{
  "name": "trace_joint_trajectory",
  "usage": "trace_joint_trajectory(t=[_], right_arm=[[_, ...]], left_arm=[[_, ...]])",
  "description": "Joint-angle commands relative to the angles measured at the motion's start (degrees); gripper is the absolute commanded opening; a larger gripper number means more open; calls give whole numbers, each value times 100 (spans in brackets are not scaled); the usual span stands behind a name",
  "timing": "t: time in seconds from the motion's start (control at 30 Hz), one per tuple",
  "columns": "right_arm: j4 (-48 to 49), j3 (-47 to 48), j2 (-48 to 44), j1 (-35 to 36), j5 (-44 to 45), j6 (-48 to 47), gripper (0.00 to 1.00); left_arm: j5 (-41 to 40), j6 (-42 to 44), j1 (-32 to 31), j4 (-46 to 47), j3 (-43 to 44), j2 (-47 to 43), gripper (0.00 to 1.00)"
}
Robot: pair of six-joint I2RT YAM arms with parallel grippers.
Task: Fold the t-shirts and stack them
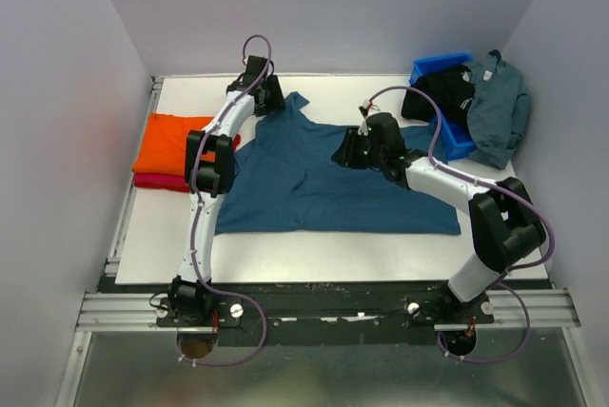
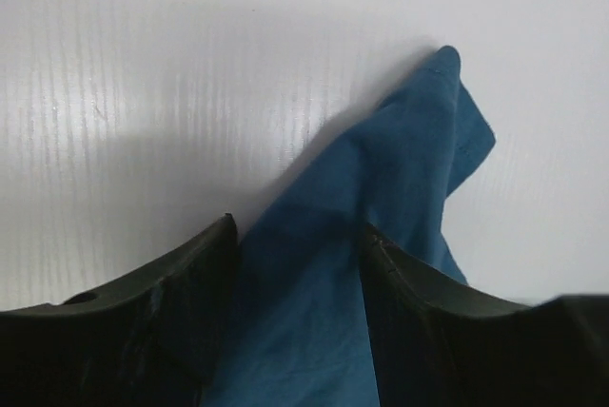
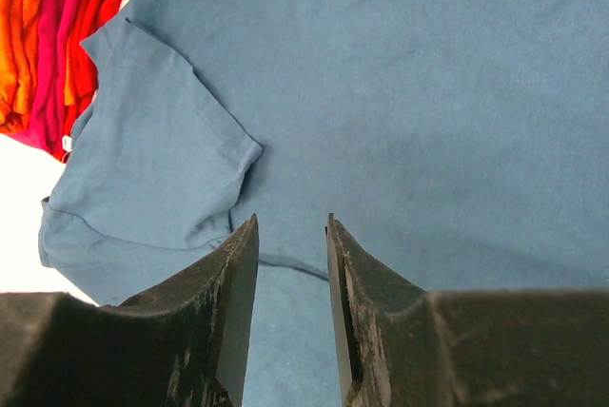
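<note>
Teal t-shirt (image 1: 333,188): spread unfolded, centre of tabletop (image 1: 333,245).
Orange t-shirt (image 1: 171,141) on crimson t-shirt (image 1: 157,182): folded, stacked, left.
Black t-shirt (image 1: 442,93), grey-blue t-shirt (image 1: 500,107): waiting at blue bin (image 1: 457,145), upper right.
Left jaws: apart, astride the teal sleeve.
Right jaws: part-open, empty, above the teal cloth.
Seemingly two of five done.

left arm (image 1: 198,231) and right arm (image 1: 442,182): white shells, black joints (purple cables (image 1: 256,37) looping)

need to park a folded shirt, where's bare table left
Bare table: the near strip in front of the teal shirt, and the far strip behind it. Crowded: orange stack left, blue bin right.
</note>
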Motion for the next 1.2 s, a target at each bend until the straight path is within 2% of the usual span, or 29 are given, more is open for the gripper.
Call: trace_joint_trajectory(t=[0.0,0.1,0.23,0.3,0.43,0.53,0.77,0.9,1.03,1.17], right_arm=[[202,-106,-151,-58,-124,56,42],[202,-106,-142,-67,-150,56,42],[193,-132,-160,-76,-150,38,42],[202,-150,-151,-76,-141,29,42],[193,-133,-151,-93,-159,21,42],[185,-142,-142,-102,-150,21,42],[158,-177,-186,-137,-106,12,42],[141,-177,-186,-155,-89,29,42],[97,-194,-213,-199,-27,64,42],[44,-177,-169,-242,-1,126,42]], left_arm=[[724,-210,102,-111,-262,53,55],[936,-167,102,407,-761,-262,23],[603,307,32,1181,-1501,-834,5],[410,579,-29,1208,-1659,-1010,1],[-187,1028,-266,1786,-2457,-1571,0],[-977,1397,-521,2332,-3117,-1985,0],[-2113,1995,-873,3036,-3795,-2531,0],[-2385,2171,-1075,2975,-3927,-2671,0],[-3289,2382,-1505,3106,-4462,-2891,0],[-3712,2453,-1927,3318,-4885,-3084,0]])
